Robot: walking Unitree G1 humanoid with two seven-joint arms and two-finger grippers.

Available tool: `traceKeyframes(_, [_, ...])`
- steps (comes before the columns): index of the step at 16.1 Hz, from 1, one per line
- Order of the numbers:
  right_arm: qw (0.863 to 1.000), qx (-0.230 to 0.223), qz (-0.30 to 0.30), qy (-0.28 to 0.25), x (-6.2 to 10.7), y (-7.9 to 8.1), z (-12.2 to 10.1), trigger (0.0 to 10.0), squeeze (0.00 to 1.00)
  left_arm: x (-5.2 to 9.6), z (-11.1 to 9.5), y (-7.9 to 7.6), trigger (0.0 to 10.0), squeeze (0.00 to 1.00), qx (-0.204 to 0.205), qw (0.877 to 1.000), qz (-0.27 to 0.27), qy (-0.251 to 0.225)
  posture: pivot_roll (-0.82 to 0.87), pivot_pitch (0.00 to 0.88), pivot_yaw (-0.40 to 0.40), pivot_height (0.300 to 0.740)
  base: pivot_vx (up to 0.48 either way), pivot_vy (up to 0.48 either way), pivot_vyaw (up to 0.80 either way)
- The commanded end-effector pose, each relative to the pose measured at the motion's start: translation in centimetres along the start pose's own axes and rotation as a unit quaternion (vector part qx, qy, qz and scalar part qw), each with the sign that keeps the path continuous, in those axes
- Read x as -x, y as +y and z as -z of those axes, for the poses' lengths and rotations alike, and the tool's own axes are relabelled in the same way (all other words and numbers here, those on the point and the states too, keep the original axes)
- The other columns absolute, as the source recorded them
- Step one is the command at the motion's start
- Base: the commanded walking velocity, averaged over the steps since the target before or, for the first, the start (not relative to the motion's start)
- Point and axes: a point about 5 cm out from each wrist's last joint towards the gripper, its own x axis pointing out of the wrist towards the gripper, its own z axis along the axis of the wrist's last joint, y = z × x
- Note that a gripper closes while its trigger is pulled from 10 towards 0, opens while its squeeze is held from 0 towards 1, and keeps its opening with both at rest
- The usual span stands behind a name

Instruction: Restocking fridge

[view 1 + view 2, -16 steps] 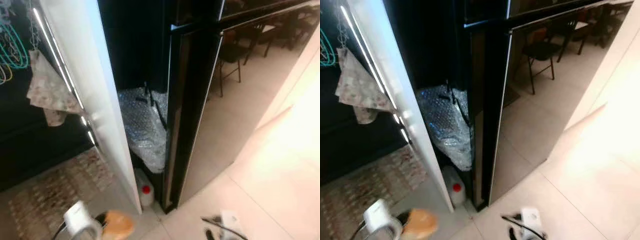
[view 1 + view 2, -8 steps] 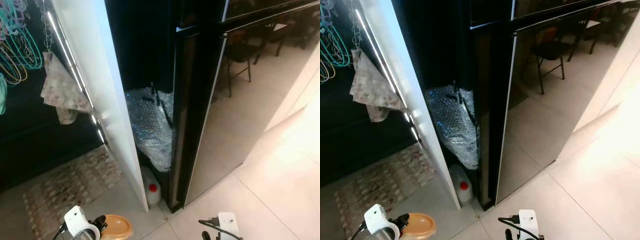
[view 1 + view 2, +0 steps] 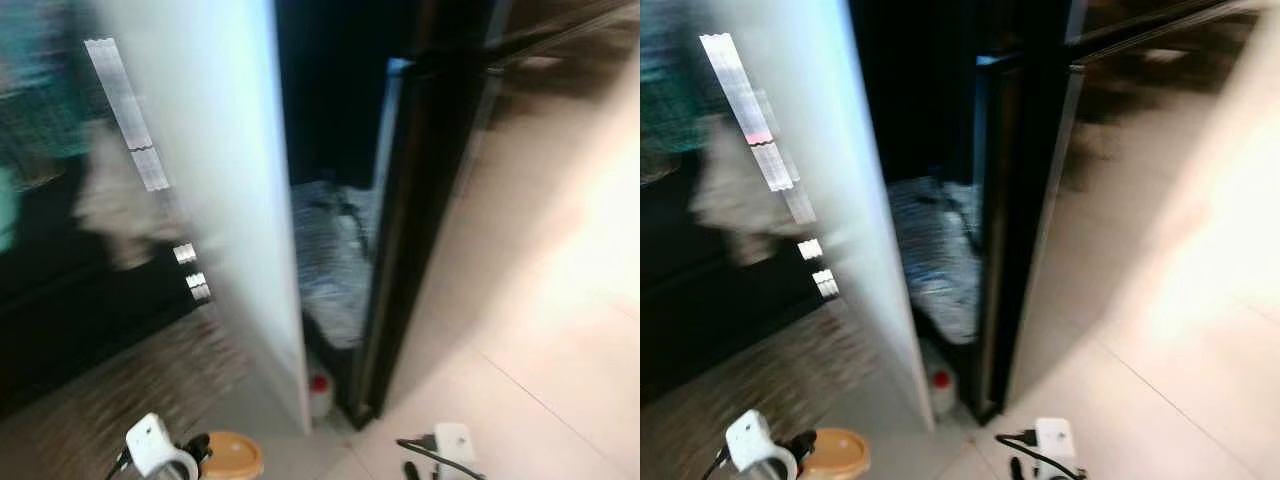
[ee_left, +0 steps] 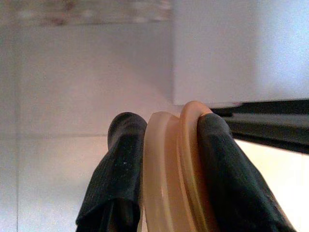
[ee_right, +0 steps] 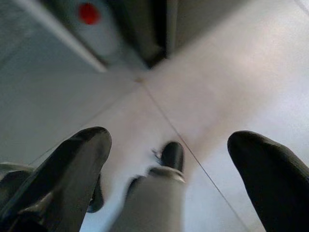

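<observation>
A: What do you count, going from the left side?

B: One dark doorway with pale cloth hanging, very blurred. Then one striped rug [image 3: 120, 395] on the floor. Then one white door panel [image 3: 225, 200], standing open, with a line of shiny marks on it. Behind its edge there is one crinkled silver wrap [image 3: 330, 265] and, under it, one white jug with a red cap [image 3: 319, 392]. After that, one tall black fridge [image 3: 425, 200] with a glossy door, and the pale tiled floor [image 3: 540, 370] to the right.

A: And the claws?

B: Two. The left claw [image 4: 164, 145] is clenched on one tan round tub with its lid [image 4: 171, 179] on; its edge sits between the two black fingers [image 4: 120, 169], and both touch it. In the head view this tub [image 3: 230, 455] is low, in front of the white panel. The right claw [image 5: 178, 159] is spread wide, holding nothing, above the tiles near the fridge corner.

A: Does something stand in the way?

B: The white panel stands between the left claw and the gap beside the fridge. The fridge door looks closed.
</observation>
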Motion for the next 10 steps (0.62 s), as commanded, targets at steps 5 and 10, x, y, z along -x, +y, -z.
traceKeyframes(5, [1.000, -0.002, -0.002, 0.002, -0.05, 0.41, 0.03, 10.0, 0.00, -0.06, -0.07, -0.30, 10.0, 0.00, 0.000, 1.000, 0.004, 0.000, 0.02, 0.000, 0.038, 0.740, 0.000, 0.319, 0.00])
traceKeyframes(10, [1.000, 0.001, -0.004, 0.002, -0.05, 0.44, 0.02, 10.0, 0.00, -0.07, -0.09, -0.41, 10.0, 0.00, -0.010, 1.000, 0.006, 0.000, 0.02, 0.000, 0.039, 0.740, 0.000, 0.122, -0.53])
